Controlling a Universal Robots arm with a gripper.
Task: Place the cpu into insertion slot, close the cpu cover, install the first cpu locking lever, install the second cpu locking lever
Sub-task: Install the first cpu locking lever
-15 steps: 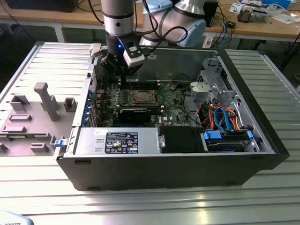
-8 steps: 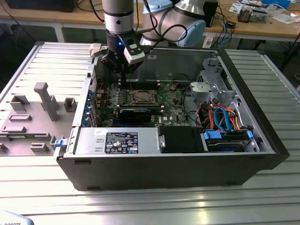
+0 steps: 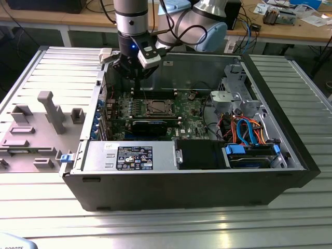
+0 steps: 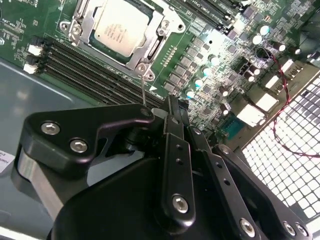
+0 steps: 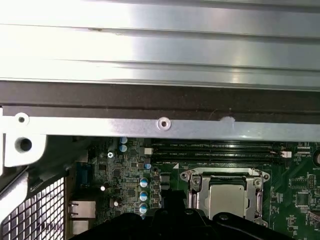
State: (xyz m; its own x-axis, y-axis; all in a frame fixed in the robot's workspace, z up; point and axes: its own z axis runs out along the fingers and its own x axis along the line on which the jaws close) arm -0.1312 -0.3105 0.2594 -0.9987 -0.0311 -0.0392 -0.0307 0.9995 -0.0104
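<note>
Inside the open computer case (image 3: 181, 188), above the far side of the green board (image 3: 188, 112) toward the exterior view's left, the gripper (image 3: 136, 88) is hanging with its fingers pointing down. In the second wrist view the gripper (image 4: 175, 103) is showing its fingers drawn together, with nothing visible between them. The cpu (image 4: 122, 25) is sitting in the insertion slot (image 4: 154, 48) in the middle of the board, just to the right of and nearer than the gripper in the exterior view. The cpu cover (image 4: 88, 23) is lying flat over it, and the cpu's silver top is showing through the window. A thin wire locking lever (image 4: 143, 87) is standing up from one corner of the slot and reaching toward the gripper's black linkage; whether the two are touching cannot be told. Black memory slots (image 4: 85, 70) are running alongside the slot. The case is resting on a ribbed metal table (image 3: 155, 228), with grey fixtures (image 3: 49, 111) right beside it on the exterior view's left.
</note>
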